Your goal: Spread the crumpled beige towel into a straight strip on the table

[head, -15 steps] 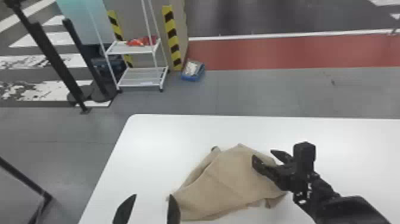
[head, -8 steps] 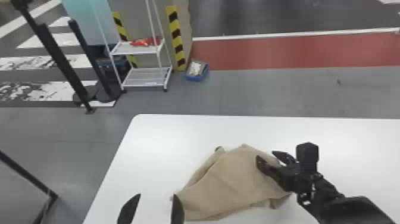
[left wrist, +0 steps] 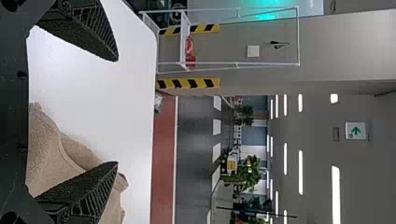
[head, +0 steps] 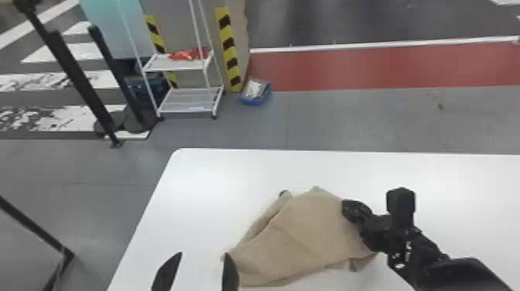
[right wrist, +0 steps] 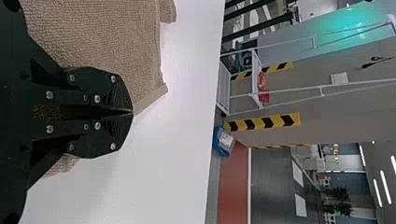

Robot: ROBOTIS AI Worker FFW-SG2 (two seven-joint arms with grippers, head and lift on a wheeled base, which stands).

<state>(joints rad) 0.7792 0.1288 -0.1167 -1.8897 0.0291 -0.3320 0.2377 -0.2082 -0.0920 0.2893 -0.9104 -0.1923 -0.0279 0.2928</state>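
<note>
Beige cloth lies rumpled on a white counter (head: 201,185), the towel (head: 305,232) folded over itself, well in from the far edge and the left edge. Above its right side, the right pincer (head: 354,213) has its fingers closing, nearly together; whether they have caught any fabric cannot be told. The left pincer (head: 203,254) is spread near the towel's left end, one finger overlapping the cloth in the head view and the other over bare counter toward the left edge. A small dark object (head: 283,192) sits at the towel's far side, too small to identify. Beyond the counter's far-left corner stand a white rack (head: 176,69) with a red item (head: 189,54) on its upper shelf, two dark posts to its left and yellow-and-black striped bands (head: 228,46) behind. A blue bin (head: 253,102) sits on the floor beside the rack.
</note>
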